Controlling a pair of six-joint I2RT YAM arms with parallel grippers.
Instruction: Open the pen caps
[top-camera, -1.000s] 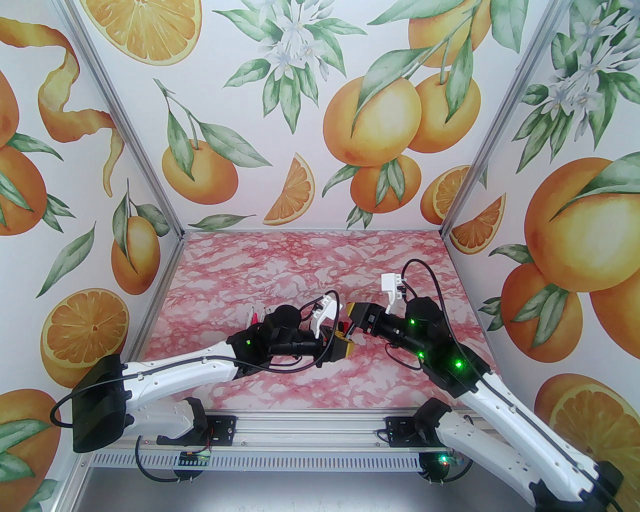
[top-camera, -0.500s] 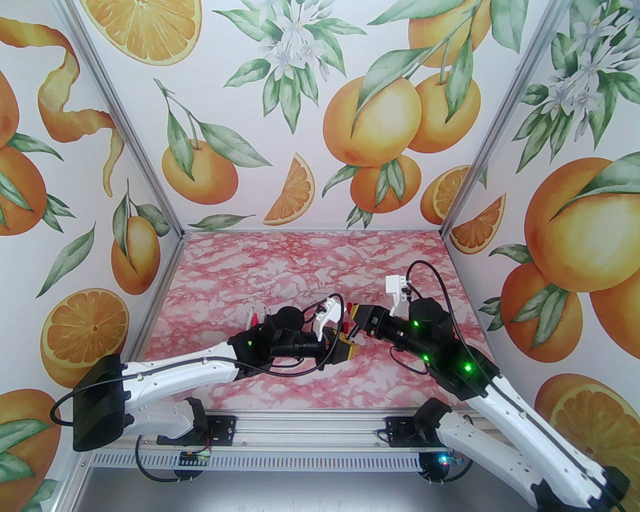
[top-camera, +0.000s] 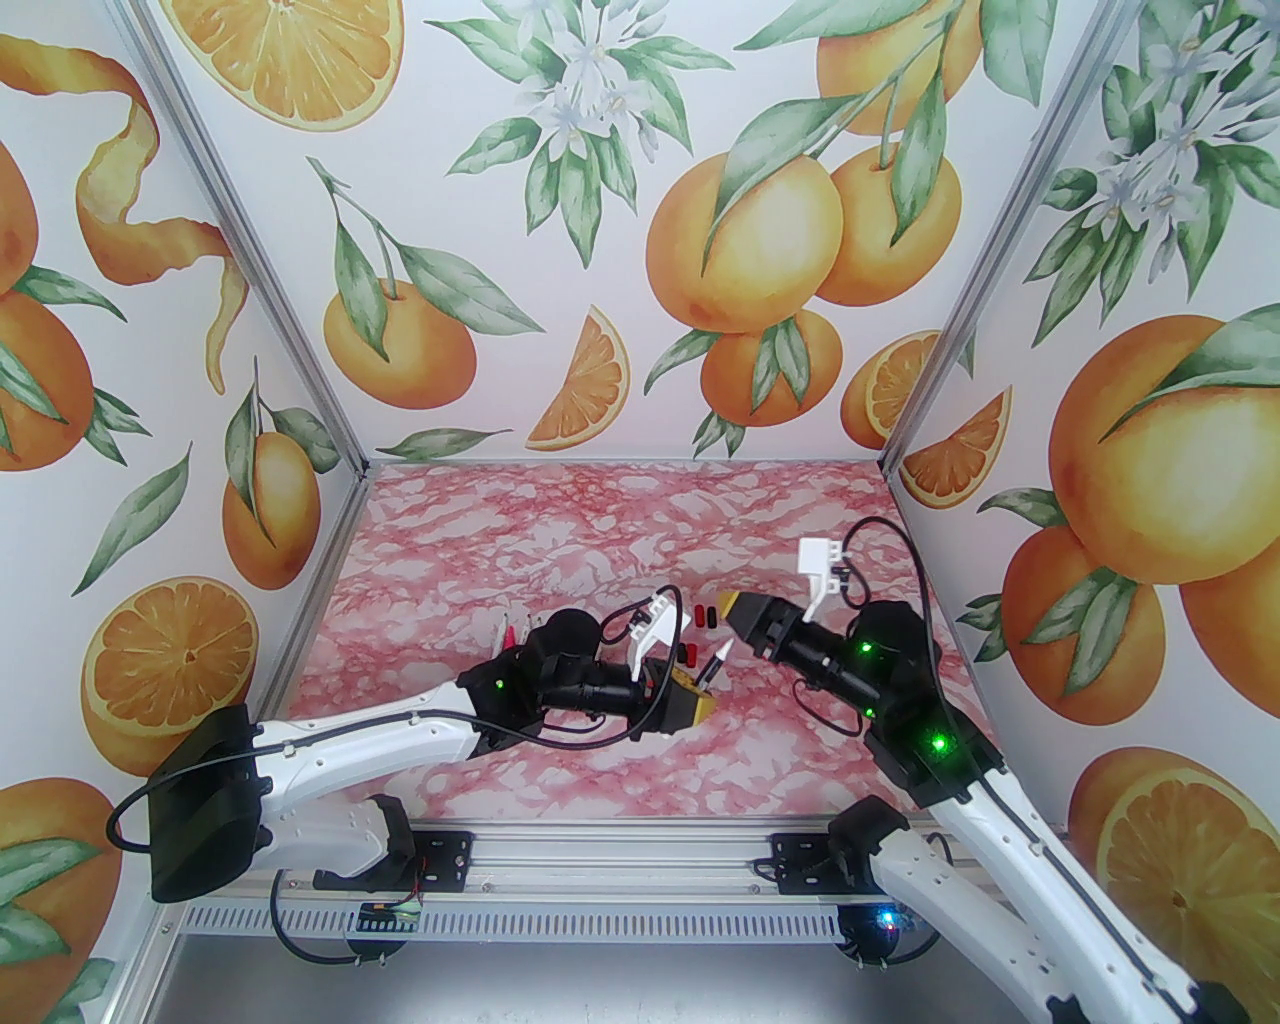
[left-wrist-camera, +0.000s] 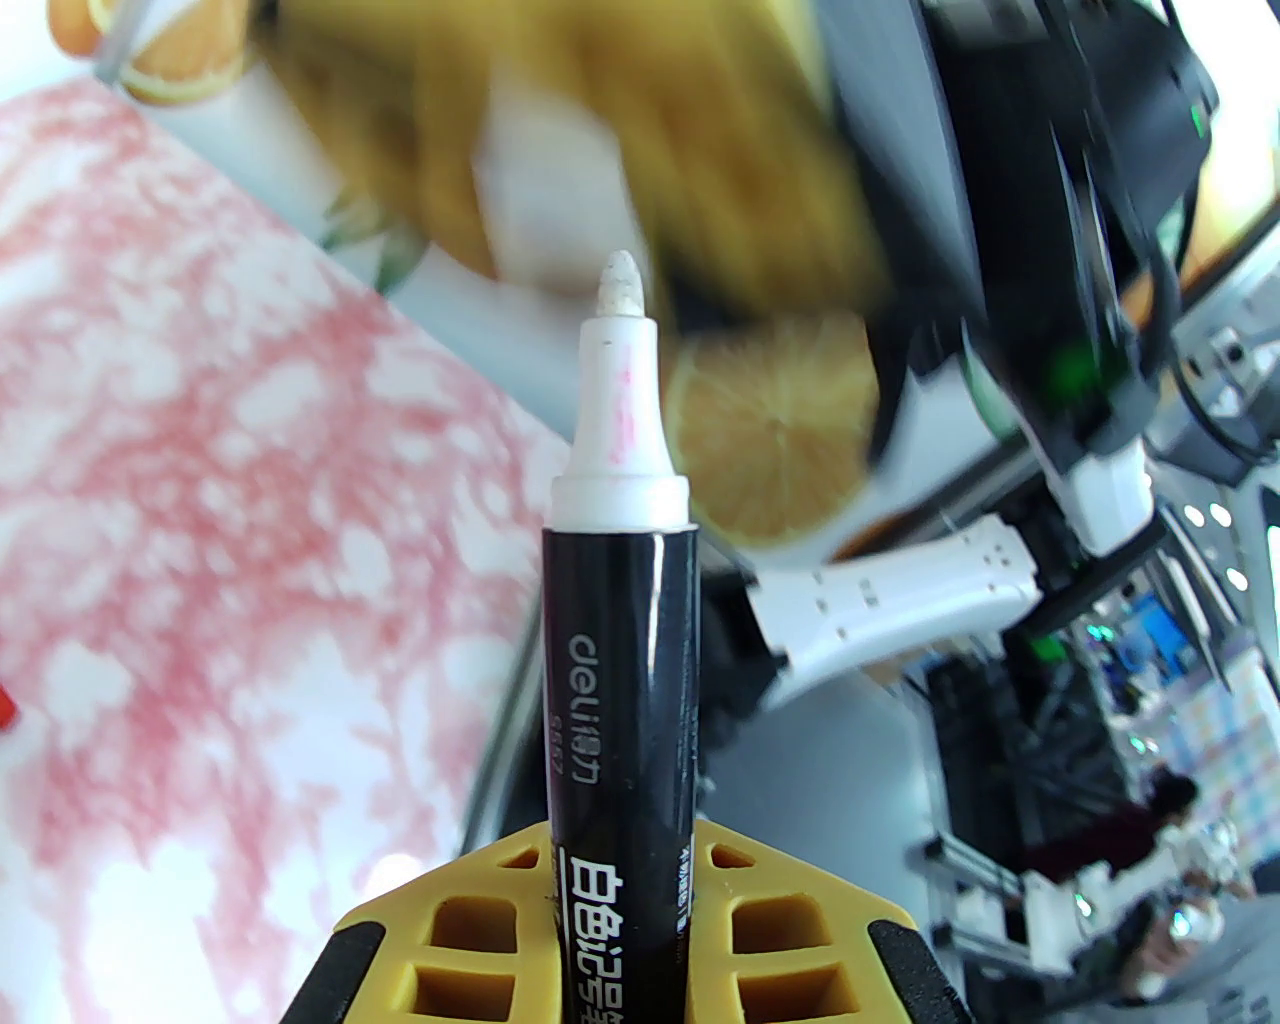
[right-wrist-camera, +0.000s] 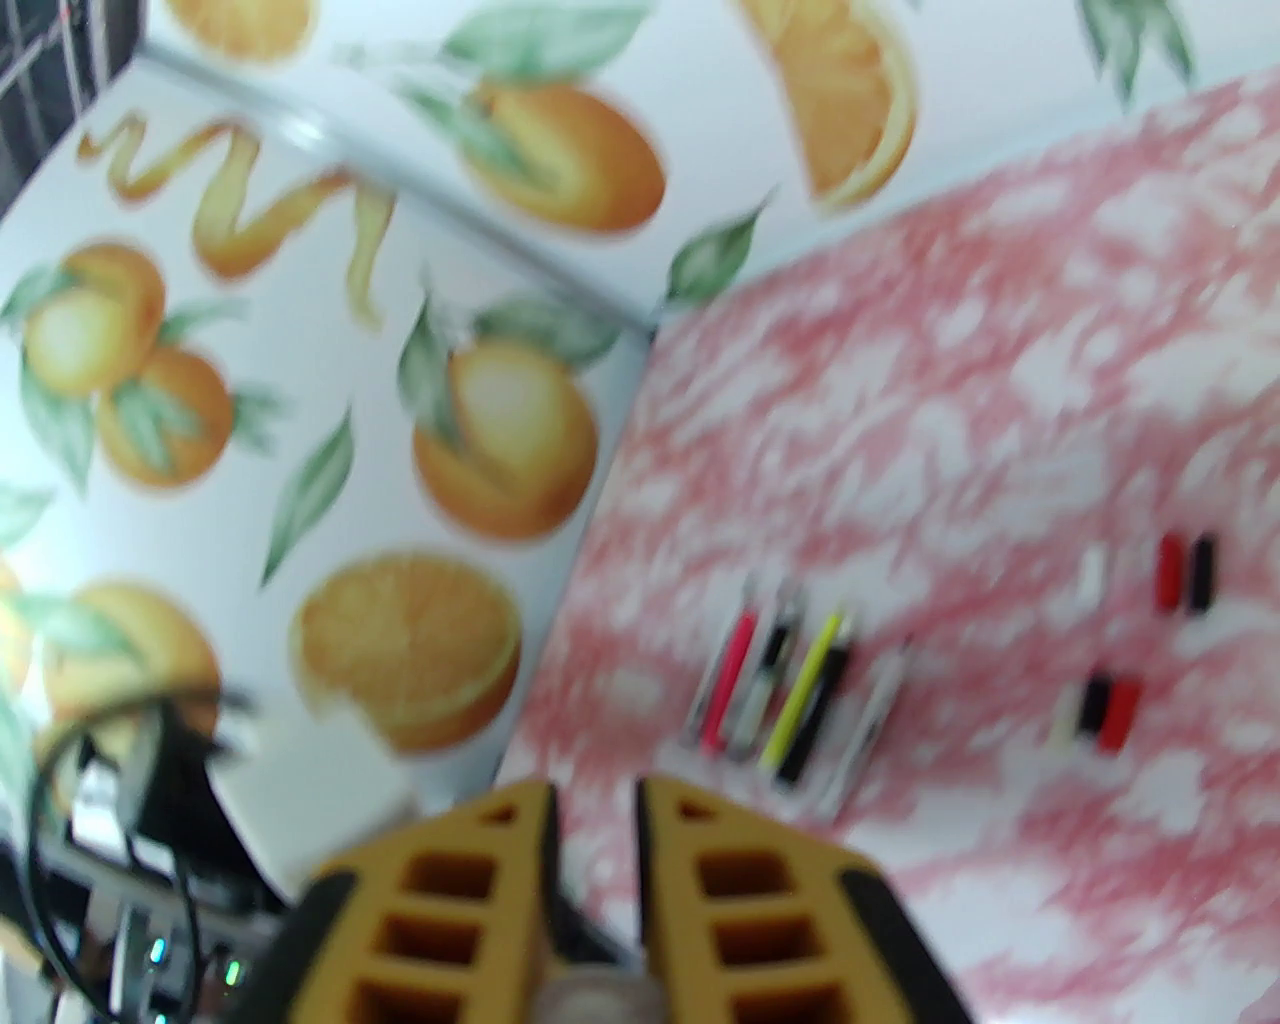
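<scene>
Clamping a pen (left-wrist-camera: 618, 650) between its yellow fingers, the left gripper (top-camera: 697, 692) is closed tight on the lower part of the black barrel. The barrel carries white print. The pen sticks straight out past the fingertips. Its white nib end is bare, with faint pink streaks on the white collar and no cap fitted.

The right gripper (top-camera: 735, 606) sits beyond and to the right of the left gripper, apart from the nib. In its own wrist view the two yellow fingers stand nearly together with a narrow slot between them. Something pale and blurred lies deep in that slot. It cannot be told whether this is a cap or whether the fingers bear on it.

Loose caps (right-wrist-camera: 1096, 706) lie on the pink marbled table (top-camera: 600, 520), just beyond the left gripper. There are two groups of three, each with one white, one red and one black. The nearer group is close by the nib and the other lies farther out, towards the right gripper.

A row of pens (right-wrist-camera: 790, 690) lies side by side on the table, to the left of the left gripper and past its wrist. Pink, yellow, black and white barrels are visible, but the picture is too blurred to read their ends.
</scene>
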